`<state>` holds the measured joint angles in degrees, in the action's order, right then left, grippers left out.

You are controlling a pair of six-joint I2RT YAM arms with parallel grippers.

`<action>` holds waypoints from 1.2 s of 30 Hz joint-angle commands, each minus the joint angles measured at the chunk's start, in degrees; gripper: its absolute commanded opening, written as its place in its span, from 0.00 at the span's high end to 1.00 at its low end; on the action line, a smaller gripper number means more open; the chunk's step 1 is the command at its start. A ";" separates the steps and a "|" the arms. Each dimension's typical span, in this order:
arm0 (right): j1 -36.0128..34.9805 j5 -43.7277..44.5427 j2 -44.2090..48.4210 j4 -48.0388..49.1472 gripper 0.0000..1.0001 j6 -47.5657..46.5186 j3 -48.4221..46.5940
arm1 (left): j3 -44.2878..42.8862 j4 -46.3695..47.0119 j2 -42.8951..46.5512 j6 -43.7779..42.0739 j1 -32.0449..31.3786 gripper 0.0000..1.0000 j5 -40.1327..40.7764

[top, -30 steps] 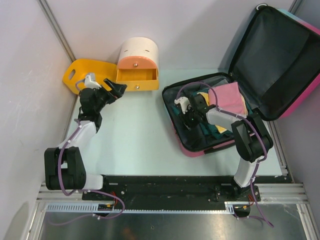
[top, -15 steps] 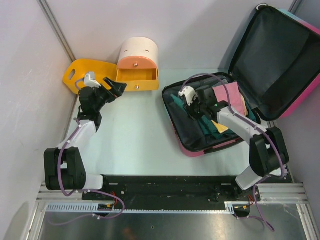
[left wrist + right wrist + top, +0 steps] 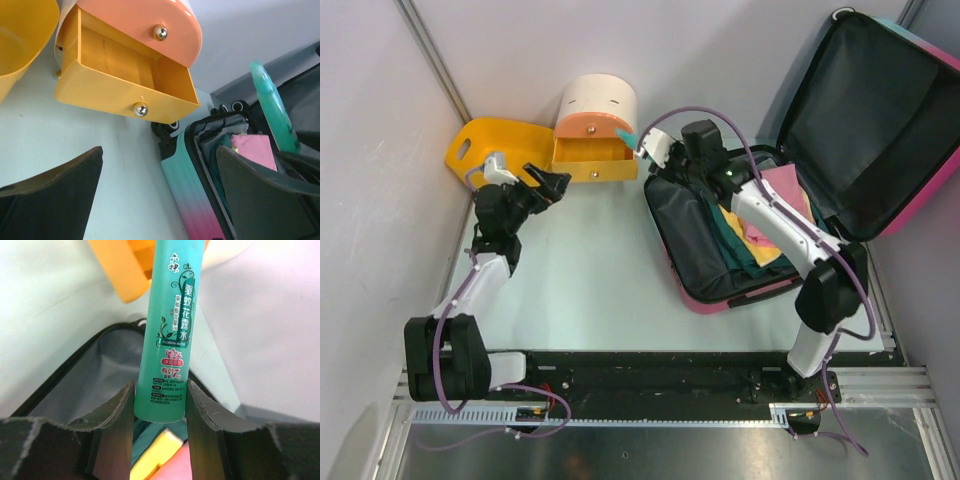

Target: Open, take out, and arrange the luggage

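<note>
Top external view, left to right: yellow basket point(image 3: 490, 140) in the far left corner of the bench point(image 3: 580, 270); just beside it, round drawer box point(image 3: 597, 112) with its lower drawer point(image 3: 592, 160) pulled out. Then left gripper point(image 3: 553, 180), near the drawer front, spread fully wide and holding nothing. Then right gripper point(image 3: 648, 155), stretched across from the luggage point(image 3: 685, 240), partly closed on the lower end of a teal tube point(image 3: 626, 135), free end near the box's right corner. Luggage on the right half of the bench, lid point(image 3: 880, 110) thrown back to the right, folded clothes point(image 3: 760, 235) in green, yellow and pink in the base.

Step in hand, by judgement: carrying the tube out of the luggage toward the open drawer. To do it well: keep the pinch firm, given a low hold on a long, smooth tube likely to pivot; bring the free end over the drawer mouth, clear of the orange front above; lower before letting go; keep the idle gripper out of the path.

Left wrist view: looks into the drawer, nothing visible in the part shown, and onto the two metal knobs point(image 3: 141, 109) and the luggage's teal-to-pink outer wall, the drawer and knobs also visible from above. Right wrist view: confirms both pads point(image 3: 120, 405) touching the tube's sides and shows its printed label, but no left gripper. Spacing between tube and drawer: top external and left wrist views.
</note>
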<state>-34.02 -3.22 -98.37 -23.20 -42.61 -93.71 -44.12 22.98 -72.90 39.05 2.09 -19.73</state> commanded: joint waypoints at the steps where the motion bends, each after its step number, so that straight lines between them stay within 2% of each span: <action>1: 0.18 -0.11 -6.47 -0.62 0.99 -5.72 -11.98 | 2.45 1.28 4.61 0.59 1.25 0.00 0.83; 4: -0.60 -2.40 -10.35 -1.93 0.99 -11.08 -16.31 | 4.03 1.36 6.81 0.68 1.78 0.00 1.27; 9: -1.93 -5.03 -14.48 -0.27 0.99 -20.39 -18.25 | 5.88 1.36 8.65 1.99 3.53 0.00 1.27; 15: -3.51 -6.88 -23.25 -4.30 0.97 -20.93 -30.29 | 7.02 1.36 9.80 2.61 5.12 0.00 0.83; 28: -4.21 -6.62 -33.64 -0.18 0.97 -20.76 -40.40 | 7.47 1.45 10.06 3.49 6.61 0.00 -0.93; 32: -4.47 -6.71 -34.52 2.54 0.84 -20.23 -40.94 | 7.82 1.45 10.06 3.67 6.96 0.00 -1.37; 36: -4.56 -6.88 -35.58 5.18 0.79 -19.62 -41.72 | 8.26 1.45 10.06 3.93 7.49 0.00 -1.37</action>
<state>-38.28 -9.52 -133.64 -24.88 -62.81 -130.98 -36.60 22.98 -64.16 42.04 8.62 -20.08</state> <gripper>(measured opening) 0.426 0.996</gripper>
